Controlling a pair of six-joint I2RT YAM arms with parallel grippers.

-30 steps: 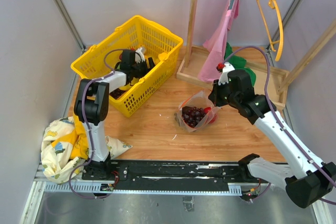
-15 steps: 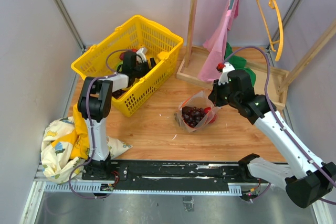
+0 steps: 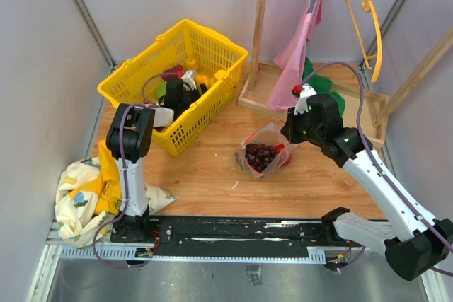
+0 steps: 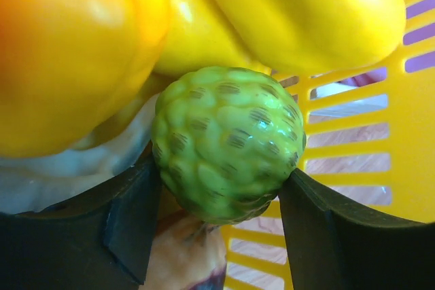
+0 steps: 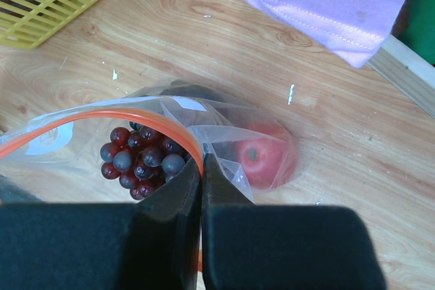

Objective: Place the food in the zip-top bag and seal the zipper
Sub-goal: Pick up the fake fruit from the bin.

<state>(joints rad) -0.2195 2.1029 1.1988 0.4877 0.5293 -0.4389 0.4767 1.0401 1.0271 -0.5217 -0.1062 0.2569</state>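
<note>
While right gripper (image 5: pixel 202 166) pinches zip-top bag (image 5: pixel 228 134) mouth, green fruit (image 4: pixel 228 140) clasped in left gripper (image 4: pixel 219 185)

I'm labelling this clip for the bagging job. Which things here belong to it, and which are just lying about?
Job: zip-top bag, zipper, grapes, red apple, green bumpy fruit, yellow-orange pepper, left gripper, right gripper.
Lying about: yellow basket, patterned cloth bundle, pink garment, wooden rack.
</note>
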